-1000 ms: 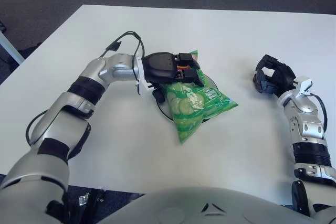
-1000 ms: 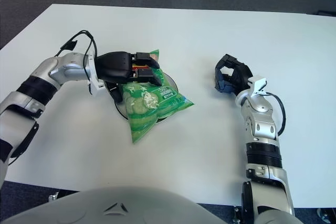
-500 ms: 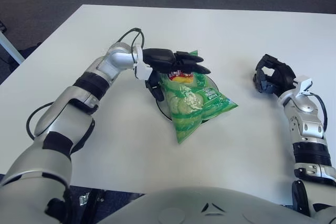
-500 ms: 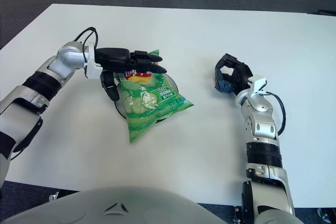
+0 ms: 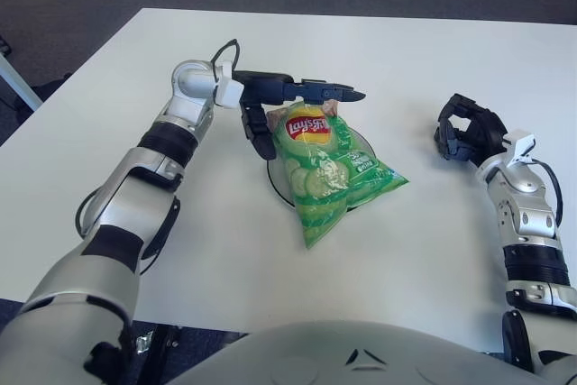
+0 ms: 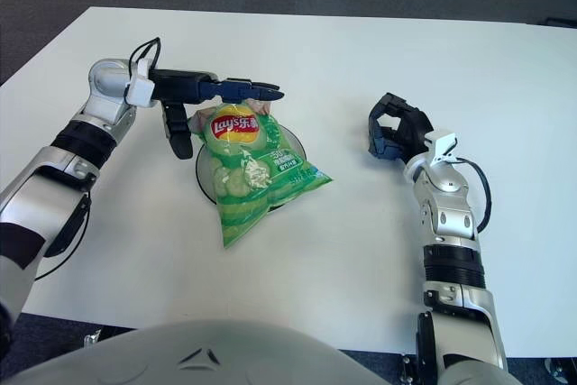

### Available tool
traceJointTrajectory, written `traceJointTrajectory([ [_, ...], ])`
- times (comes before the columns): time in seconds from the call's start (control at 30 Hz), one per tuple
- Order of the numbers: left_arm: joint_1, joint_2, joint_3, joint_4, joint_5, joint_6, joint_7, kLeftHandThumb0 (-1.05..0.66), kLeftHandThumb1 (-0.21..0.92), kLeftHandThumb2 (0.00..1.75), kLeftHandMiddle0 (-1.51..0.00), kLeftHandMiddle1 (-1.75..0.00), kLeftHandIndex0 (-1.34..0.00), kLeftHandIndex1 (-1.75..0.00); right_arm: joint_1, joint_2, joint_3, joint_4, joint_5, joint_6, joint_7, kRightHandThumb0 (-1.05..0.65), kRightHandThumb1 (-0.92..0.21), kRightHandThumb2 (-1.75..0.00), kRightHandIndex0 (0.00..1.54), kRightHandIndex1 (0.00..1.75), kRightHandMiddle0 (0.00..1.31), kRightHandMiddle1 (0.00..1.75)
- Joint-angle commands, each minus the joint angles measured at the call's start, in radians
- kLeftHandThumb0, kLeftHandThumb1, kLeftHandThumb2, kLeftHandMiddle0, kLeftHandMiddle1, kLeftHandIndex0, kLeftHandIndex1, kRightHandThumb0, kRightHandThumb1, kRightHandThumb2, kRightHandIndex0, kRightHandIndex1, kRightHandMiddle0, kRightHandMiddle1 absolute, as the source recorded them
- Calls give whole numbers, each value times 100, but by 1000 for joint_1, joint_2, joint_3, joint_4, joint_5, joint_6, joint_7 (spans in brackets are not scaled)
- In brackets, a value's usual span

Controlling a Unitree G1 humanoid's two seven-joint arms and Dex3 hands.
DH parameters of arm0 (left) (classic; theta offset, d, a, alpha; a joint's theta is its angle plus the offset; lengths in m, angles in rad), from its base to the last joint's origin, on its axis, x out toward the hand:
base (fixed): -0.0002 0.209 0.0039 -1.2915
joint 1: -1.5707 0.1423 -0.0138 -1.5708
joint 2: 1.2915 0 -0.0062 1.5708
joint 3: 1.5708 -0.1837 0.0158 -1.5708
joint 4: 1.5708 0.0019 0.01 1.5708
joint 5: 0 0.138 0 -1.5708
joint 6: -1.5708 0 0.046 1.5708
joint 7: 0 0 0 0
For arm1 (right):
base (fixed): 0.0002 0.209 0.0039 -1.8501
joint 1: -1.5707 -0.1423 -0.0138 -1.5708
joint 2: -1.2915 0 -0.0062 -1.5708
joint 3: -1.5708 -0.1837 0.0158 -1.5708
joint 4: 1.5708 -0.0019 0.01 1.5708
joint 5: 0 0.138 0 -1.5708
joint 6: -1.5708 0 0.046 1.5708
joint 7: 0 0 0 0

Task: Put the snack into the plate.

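A green Lay's snack bag (image 5: 325,167) lies across a dark-rimmed round plate (image 5: 273,179), its lower end hanging over the plate's near rim onto the white table. My left hand (image 5: 297,96) hovers just behind the bag's top edge, fingers stretched out flat and together, holding nothing. The thumb (image 5: 256,132) points down beside the bag's left corner. My right hand (image 5: 464,130) shows at the right side of the table, well apart from the plate, fingers curled with nothing in them.
The white table (image 5: 406,51) stretches wide behind and to the right of the plate. Its near edge (image 5: 270,320) runs close below the bag. Dark floor lies beyond the far edge.
My left hand let go of the bag's top, opened its fingers and drew back and up. The bag settled on the plate, its logo now uncovered. The right hand stayed put.
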Motion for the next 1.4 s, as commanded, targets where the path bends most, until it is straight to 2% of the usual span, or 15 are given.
traceJointTrajectory([
  [0.0,-18,-23,92,17,-64,104,-83,-103,91,22,0,0,0,0,46,8,29,62,-31,48,15,-47,-37,-126,125,175,58,175],
  [0.2,-15,-67,183,15,-91,283,-125,-100,90,20,0,0,0,0,45,6,30,67,-28,44,23,-46,-37,-125,125,175,57,175],
  [0.3,-22,-67,231,62,-69,357,-86,-97,88,19,0,0,0,0,45,7,32,66,-30,42,21,-46,-37,-125,126,175,57,175],
  [0.43,-7,0,291,163,12,357,16,-95,88,20,0,0,0,0,45,7,35,62,-31,47,18,-47,-37,-126,126,175,57,175],
  [0.6,11,-13,333,239,64,341,54,-99,90,21,0,0,0,0,44,5,38,63,-32,50,11,-46,-38,-124,124,175,57,175],
  [0.67,17,-2,356,259,66,380,56,-102,91,23,0,0,0,0,45,6,40,58,-33,53,6,-46,-38,-124,124,175,56,175],
  [0.73,16,8,373,270,73,410,58,-104,92,27,0,0,0,0,45,5,42,56,-33,53,4,-46,-38,-124,123,175,56,175],
  [0.9,33,10,420,354,108,408,124,-105,92,43,-3,-2,0,0,46,8,39,61,-26,41,6,-46,-39,-123,123,175,56,175],
  [1.0,87,1,454,322,121,399,244,-105,92,57,-14,-8,-2,-1,45,8,36,67,-22,37,10,-46,-40,-122,122,175,55,175],
  [1.1,196,-39,483,245,155,319,434,-105,92,64,-17,-39,-1,-24,46,5,34,77,-22,27,13,-46,-40,-122,122,175,55,175],
  [1.13,223,-55,488,228,178,306,533,-104,92,65,-20,-56,0,-40,46,3,34,81,-24,24,13,-46,-40,-122,122,175,55,175],
  [1.17,240,-68,490,215,195,301,601,-102,92,66,-26,-76,0,-71,46,1,34,86,-25,20,14,-46,-40,-122,122,175,55,175],
  [1.27,241,-81,488,214,225,331,723,-96,92,66,-34,-112,-1,-124,46,-4,33,92,-25,16,17,-46,-40,-122,122,175,55,175],
  [1.33,234,-88,486,221,238,353,777,-92,92,66,-40,-132,-7,-148,46,-8,31,96,-24,15,20,-46,-40,-122,122,175,55,175],
  [1.37,219,-105,495,245,231,382,828,-92,92,66,-41,-136,-9,-153,46,-12,31,97,-25,16,22,-46,-39,-122,122,175,55,175],
])
